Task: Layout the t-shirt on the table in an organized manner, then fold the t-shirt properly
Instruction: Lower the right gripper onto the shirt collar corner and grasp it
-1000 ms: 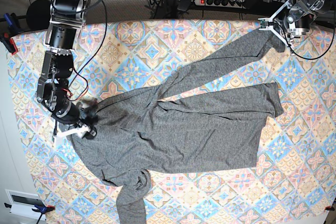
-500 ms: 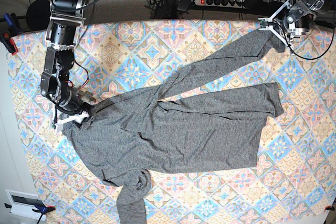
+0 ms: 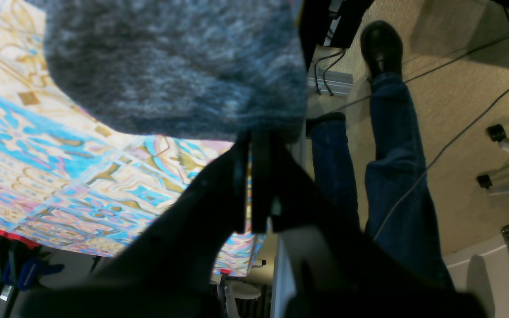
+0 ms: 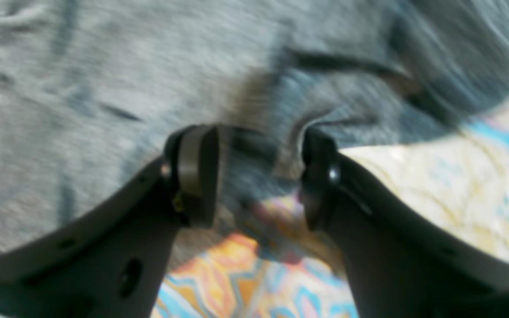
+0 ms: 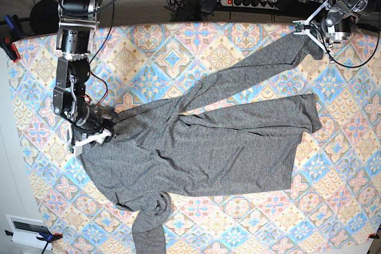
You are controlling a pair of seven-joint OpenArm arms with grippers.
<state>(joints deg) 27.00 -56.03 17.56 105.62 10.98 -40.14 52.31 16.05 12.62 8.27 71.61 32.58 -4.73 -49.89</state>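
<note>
patterned cloth in pastel diamonds covers the table (image 5: 238, 34), with cables and a power strip (image 5: 253, 1) on the floor beyond its far edge. the shirt (image 5: 202, 147) lies across the middle, body mostly flat, one sleeve stretched toward the far corner and the other bunched at the near edge. the left gripper (image 5: 311, 30) sits at that far corner with its jaws closed on the sleeve end; its wrist view shows grey knit pinched between the fingers (image 3: 248, 176) right at the table's edge, with a person's legs (image 3: 387, 154) and floor beyond. the right gripper (image 5: 90, 138) rests at the shirt's collar end, jaws partly open, straddling a fold of fabric without clamping it; the wrist view is blurred, so whether the pads (image 4: 192, 170) touch cloth is unclear. risks, as a judgement: a further pull by the left arm could drag the sleeve off the table, since it already sits at the rim; the right jaws could close on a doubled layer, or on the tablecloth too, and wrinkle both. open room lies along the near side and the corner near the hem; the bunched sleeve sits close to the near edge with little margin.
</note>
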